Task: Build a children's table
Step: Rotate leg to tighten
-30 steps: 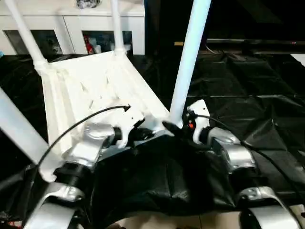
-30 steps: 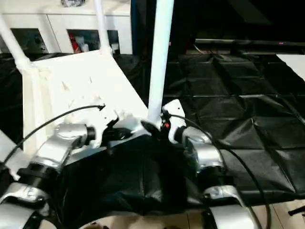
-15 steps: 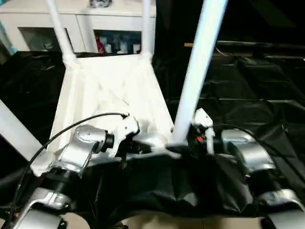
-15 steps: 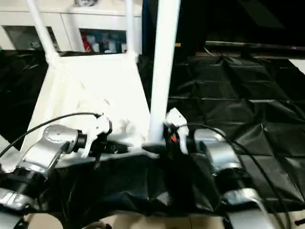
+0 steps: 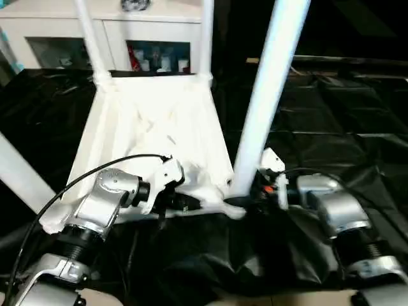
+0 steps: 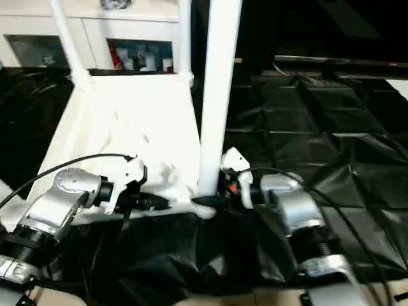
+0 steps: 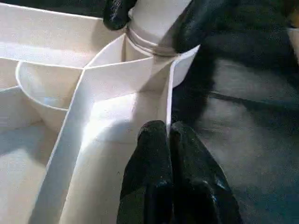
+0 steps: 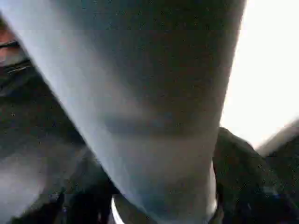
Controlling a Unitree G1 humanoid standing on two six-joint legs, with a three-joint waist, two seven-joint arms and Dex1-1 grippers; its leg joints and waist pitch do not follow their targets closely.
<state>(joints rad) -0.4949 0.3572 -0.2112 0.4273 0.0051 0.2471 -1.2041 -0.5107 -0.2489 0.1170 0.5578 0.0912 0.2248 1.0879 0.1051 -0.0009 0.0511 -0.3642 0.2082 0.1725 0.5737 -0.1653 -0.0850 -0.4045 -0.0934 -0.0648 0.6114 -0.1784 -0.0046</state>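
On the black sheet: my workspace is a crinkled black cover [image 5: 357, 121], with a white cabinet [image 5: 57, 25] behind it.
Table top: the white table top [image 5: 153, 127] lies upside down, ribbed underside up, its long axis running away from me toward the cabinet.
Legs: three tube legs stand in corner sockets, two far ones [image 5: 206, 35] and the near right leg [image 5: 271, 95]; a fourth tube [image 5: 19, 169] slants up near my left side, and I cannot tell whether it is seated.
Key relation: the near right leg rises almost upright from the corner socket [image 7: 149, 46] just ahead of my two grippers, so the leg's long axis crosses my right fingers' reach at right angles.
Nearer arm: my right one, judged from how close it sits to the leg's foot.
Right gripper: my right gripper [image 5: 250, 196] straddles the base of that leg, one black fingertip [image 7: 117, 11] on each side of the tube just above the socket collar; I cannot tell whether they press it yet.
Left gripper: my left gripper [image 7: 168, 135] is pinched together, tips at a thin upright rib of the underside just beside that socket.
Next move, my judgement: steady the top on the left, squeeze and twist the leg about its own axis.
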